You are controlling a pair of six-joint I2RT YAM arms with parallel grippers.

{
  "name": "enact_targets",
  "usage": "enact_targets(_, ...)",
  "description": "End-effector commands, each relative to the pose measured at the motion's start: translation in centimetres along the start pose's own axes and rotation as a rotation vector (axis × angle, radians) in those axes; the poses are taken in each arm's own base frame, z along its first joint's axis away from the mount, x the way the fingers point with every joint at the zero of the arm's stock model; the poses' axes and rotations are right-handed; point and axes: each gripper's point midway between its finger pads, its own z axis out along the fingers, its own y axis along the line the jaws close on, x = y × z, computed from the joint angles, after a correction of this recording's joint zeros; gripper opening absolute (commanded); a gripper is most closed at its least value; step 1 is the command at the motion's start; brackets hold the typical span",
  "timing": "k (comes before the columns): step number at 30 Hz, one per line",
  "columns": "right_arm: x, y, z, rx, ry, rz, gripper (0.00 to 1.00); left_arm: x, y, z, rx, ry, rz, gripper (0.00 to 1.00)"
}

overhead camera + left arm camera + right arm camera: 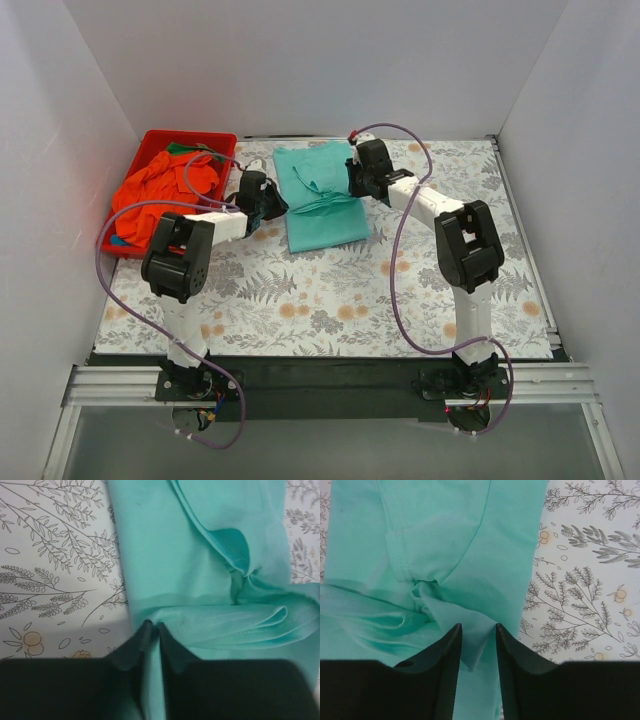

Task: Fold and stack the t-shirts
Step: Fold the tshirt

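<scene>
At the far left corner of the flower-print table [330,300] stands one red bin [190,135], heaped with orange-red cloth [165,195]. Slivers of green and blue show at its edges, and how many shirts lie in the heap cannot be counted.

Just right of the bin, the left gripper [272,203] reaches to the left border of the one teal t-shirt [320,215] that lies on the table. In the left wrist view its two fingers are pressed nearly together, with a thin layer of the shirt's edge pinched between the tips.

The teal t-shirt sits at the middle of the table towards the back, partly folded. Its lower half is flat and smooth, and a bunched knot of pleats lies between the two grippers.

On the shirt's right side, the right gripper [352,183] comes down over the cloth near its right border. In the right wrist view its two fingers stand a little apart, with a loose fold of teal cloth lying in the gap and not squeezed.

There are two arms and two grippers, both at the same shirt, on opposite sides.
</scene>
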Motion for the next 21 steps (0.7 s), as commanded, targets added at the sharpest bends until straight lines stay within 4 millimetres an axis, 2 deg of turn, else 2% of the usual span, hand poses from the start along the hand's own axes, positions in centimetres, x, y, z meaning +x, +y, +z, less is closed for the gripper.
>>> enact_targets(1,-3.0,0.4,0.3,-0.039,-0.056,-0.013,0.43,-2.0,0.0,0.2,-0.003,-0.019,-0.013,0.17)
enact_targets(2,-3.4,0.5,0.2,-0.04,-0.06,-0.018,0.59,-2.4,0.1,0.1,-0.012,-0.027,-0.015,0.33)
enact_targets(3,-3.7,0.4,0.1,-0.038,-0.061,-0.025,0.64,-3.0,0.1,0.0,-0.024,-0.04,-0.01,0.57)
enact_targets(4,-4.6,0.6,-0.3,-0.044,-0.08,-0.036,0.71,-3.9,-0.1,-0.7,-0.031,-0.065,-0.008,0.62)
enact_targets(5,-5.0,0.7,-0.6,-0.045,-0.088,-0.044,0.72,-4.7,0.1,-1.0,-0.055,-0.093,-0.004,0.65)
enact_targets(7,-6.0,0.9,-1.8,-0.054,-0.113,-0.051,0.76,-6.0,-0.5,-2.4,-0.047,-0.13,0.009,0.69)
enact_targets(9,-6.8,1.1,-3.1,-0.065,-0.136,-0.058,0.76,-6.4,-1.0,-3.4,-0.033,-0.145,0.015,0.7)
enact_targets(10,-6.4,1.3,-3.3,-0.078,-0.13,-0.06,0.77,-5.8,-0.7,-3.7,-0.035,-0.133,0.018,0.7)
enact_targets(12,-6.5,1.8,-4.2,-0.107,-0.138,-0.061,0.77,-5.8,-1.2,-4.6,-0.009,-0.135,0.02,0.7)
enact_targets(13,-6.3,1.7,-4.4,-0.107,-0.136,-0.059,0.77,-5.0,-0.7,-4.8,-0.015,-0.121,0.018,0.7)
enact_targets(14,-5.0,2.1,-4.3,-0.134,-0.109,-0.056,0.77,-4.7,-1.4,-5.2,0.022,-0.108,0.019,0.7)
enact_targets(15,-5.1,2.4,-4.8,-0.156,-0.116,-0.05,0.76,-4.1,-1.8,-5.4,0.05,-0.094,0.02,0.7)
enact_targets(21,-0.6,2.1,-5.5,-0.169,-0.043,-0.021,0.76,-0.1,-2.6,-6.0,0.109,-0.004,0.025,0.7)
